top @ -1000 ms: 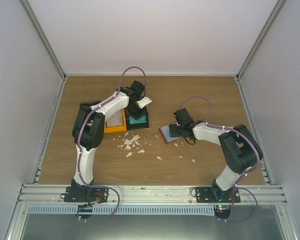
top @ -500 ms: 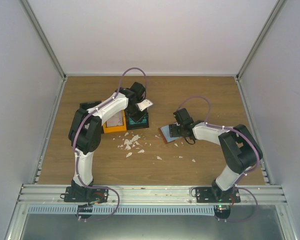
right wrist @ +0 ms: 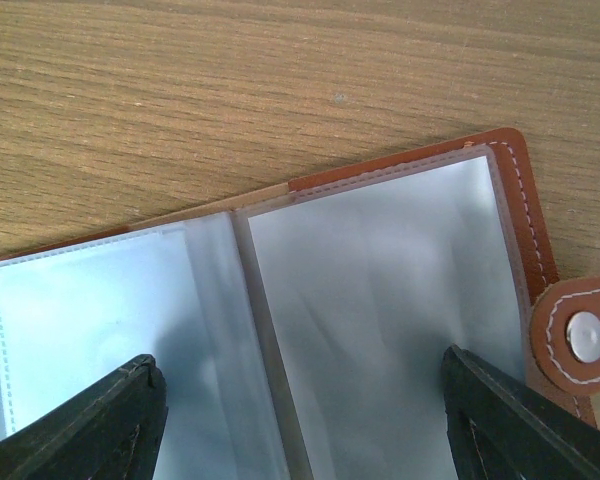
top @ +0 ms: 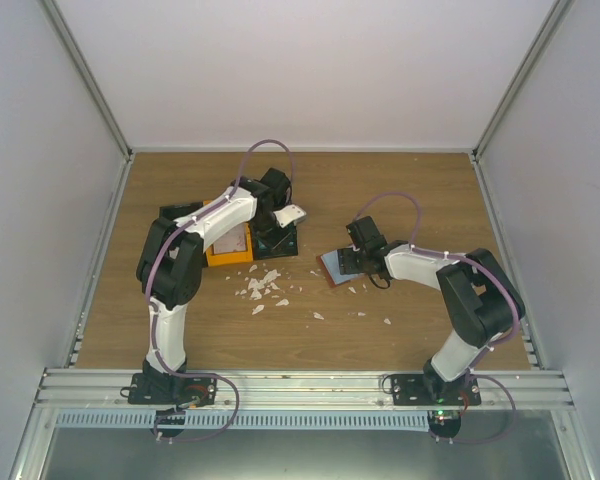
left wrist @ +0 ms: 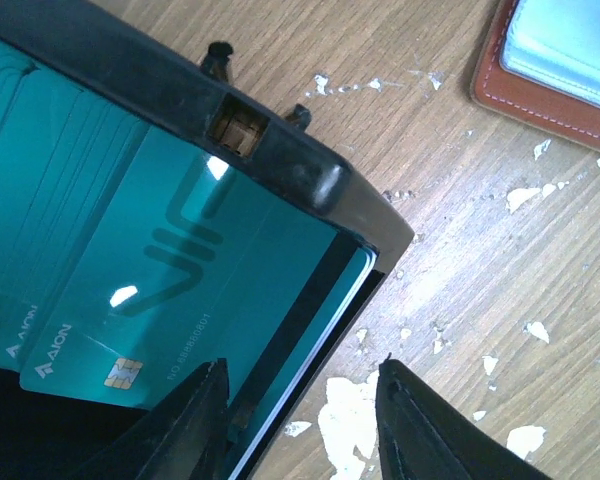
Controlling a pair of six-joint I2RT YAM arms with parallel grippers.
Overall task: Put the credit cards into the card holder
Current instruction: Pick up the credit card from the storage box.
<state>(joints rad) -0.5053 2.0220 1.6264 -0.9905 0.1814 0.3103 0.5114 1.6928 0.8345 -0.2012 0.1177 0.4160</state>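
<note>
— How's the left arm [top: 220,215] sitting?

— It rises from its base and bends sharply at the elbow. The white forearm slants across to the black bin [top: 288,246], with the wrist tipped down over it.

— And the left pincer [left wrist: 300,368]?

— Partly open, I'd say. In its own wrist view the two fingers [left wrist: 185,430] stand apart with the bin's corner between them, and nothing bridges the gap. A teal card [left wrist: 130,290] lies flat inside the bin, chip side up. From above, a pale part of the pincer itself shows over the bin's right rim. I can't tell whether anything touches it.

— The right arm [top: 420,262]?

— Folded back on itself. The forearm runs low over the worktop [top: 400,190], pointing left toward the bin and ending short of it.

— The right pincer [right wrist: 298,355]?

— Wide open, gripping nothing. It hangs over the card holder [right wrist: 380,300], which lies spread open to the right of the bin and apart from it, with its clear pockets facing up. I can't tell whether the fingertips touch the pockets.

— Anything else by the bin?

— An orange bin [top: 225,258] is joined to its left side. White scraps [top: 260,285] are strewn on the worktop just in front of it, toward the arm bases.
</note>
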